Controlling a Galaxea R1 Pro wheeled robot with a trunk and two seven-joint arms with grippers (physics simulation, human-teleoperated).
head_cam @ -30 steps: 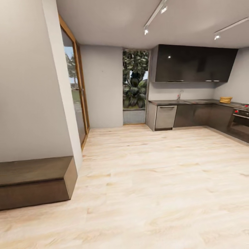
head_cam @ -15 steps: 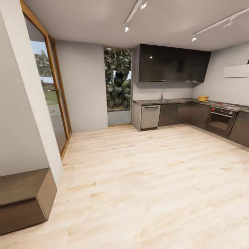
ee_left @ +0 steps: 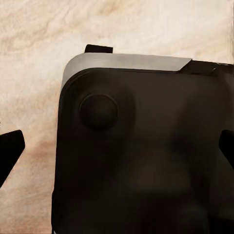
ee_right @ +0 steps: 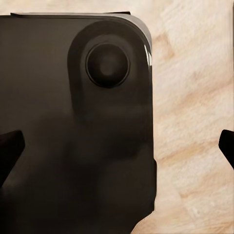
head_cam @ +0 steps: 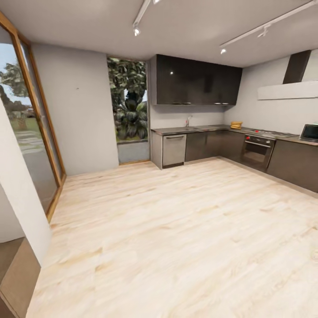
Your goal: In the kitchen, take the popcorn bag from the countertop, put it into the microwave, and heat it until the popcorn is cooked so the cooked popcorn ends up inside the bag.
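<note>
head view: wide pale wood-plank floor (head_cam: 176,229) in the foreground, l-shaped kitchen at the far side. long glossy grey countertop (head_cam: 207,129) over dark cabinet fronts, running along the back wall and turning down the right wall. small boxy microwave (head_cam: 309,132) with dark glass door, standing on the countertop at the far right edge of the frame, partly cut off. built-in dark oven (head_cam: 256,151) with a row of knobs, set under the counter left of the microwave; gas hob (head_cam: 270,132) inset above it. steel-fronted dishwasher (head_cam: 173,149) at the counter's left end, tap (head_cam: 188,121) above and to its right. stack of yellowish items (head_cam: 236,125) on the corner of the countertop, too small to identify; popcorn bag not distinguishable at this range. glossy black wall cabinets (head_cam: 196,80) above the back run, tall window with foliage (head_cam: 129,106) to their left, wood-framed glass door (head_cam: 26,132) at the left.

left wrist view: dark rounded robot body panel (ee_left: 141,151) with grey upper edge, over the plank floor; left gripper (ee_left: 117,151) with dark fingertips (ee_left: 9,148) at opposite frame edges, spread wide, holding nothing.

right wrist view: similar dark panel (ee_right: 78,122) with a round boss, floor beside it; right gripper (ee_right: 117,148) likewise spread wide, fingertips (ee_right: 9,146) at both frame edges, holding nothing.
</note>
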